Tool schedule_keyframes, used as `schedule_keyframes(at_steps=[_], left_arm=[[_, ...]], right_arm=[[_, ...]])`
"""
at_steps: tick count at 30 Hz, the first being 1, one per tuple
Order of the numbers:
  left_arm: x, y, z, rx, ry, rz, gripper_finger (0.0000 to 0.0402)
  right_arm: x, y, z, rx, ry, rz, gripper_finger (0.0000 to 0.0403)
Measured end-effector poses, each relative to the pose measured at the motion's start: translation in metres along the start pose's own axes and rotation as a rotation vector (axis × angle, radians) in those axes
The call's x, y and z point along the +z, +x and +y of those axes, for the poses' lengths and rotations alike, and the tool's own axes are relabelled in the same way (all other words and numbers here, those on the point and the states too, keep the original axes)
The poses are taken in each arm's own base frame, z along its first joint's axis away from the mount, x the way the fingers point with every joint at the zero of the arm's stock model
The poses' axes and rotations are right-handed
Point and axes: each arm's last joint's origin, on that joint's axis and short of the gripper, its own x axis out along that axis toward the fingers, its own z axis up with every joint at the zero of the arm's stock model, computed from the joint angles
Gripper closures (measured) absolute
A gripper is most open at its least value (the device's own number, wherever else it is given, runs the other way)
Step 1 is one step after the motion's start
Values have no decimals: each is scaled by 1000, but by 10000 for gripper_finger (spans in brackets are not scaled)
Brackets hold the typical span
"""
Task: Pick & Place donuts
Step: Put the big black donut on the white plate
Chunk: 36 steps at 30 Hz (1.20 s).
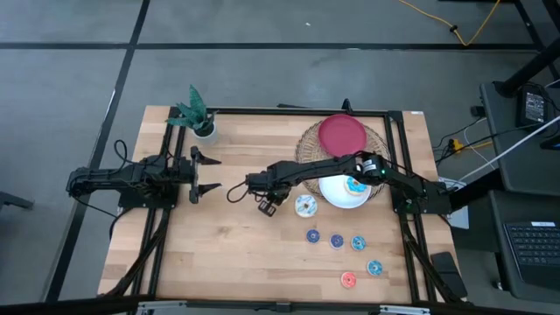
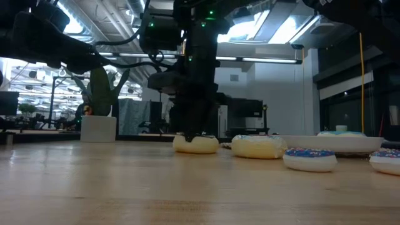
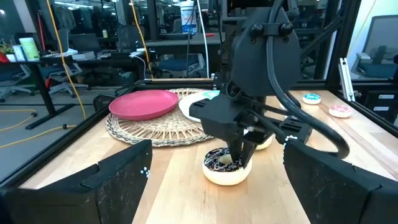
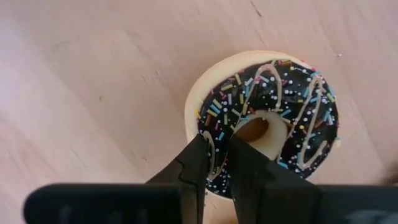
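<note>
Chocolate donut [image 1: 268, 206] is lying on the table [image 1: 219, 262] just beside the white-iced donut [image 1: 304, 206], away from the white plate [image 1: 337, 197], with the right gripper [image 1: 267, 206] down on it. The left gripper [image 1: 208, 173] is waiting spread, well apart. Low view: the donut is sitting flat beside the white-iced one. Right wrist view: the fingers [image 4: 193, 165] are pinching the ring's rim, one inside the hole.
</note>
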Motion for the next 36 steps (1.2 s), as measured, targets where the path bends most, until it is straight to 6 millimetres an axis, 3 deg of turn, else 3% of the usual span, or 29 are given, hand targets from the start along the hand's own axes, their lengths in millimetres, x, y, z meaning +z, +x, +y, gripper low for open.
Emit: schedule_keyframes(at_steps=[21, 36], left_arm=[[0, 0, 0, 0, 0, 0, 48], [0, 0, 0, 0, 0, 0, 49]], right_arm=[[6, -78, 2, 8, -105, -17, 346], [-6, -93, -1, -4, 17, 46, 346]])
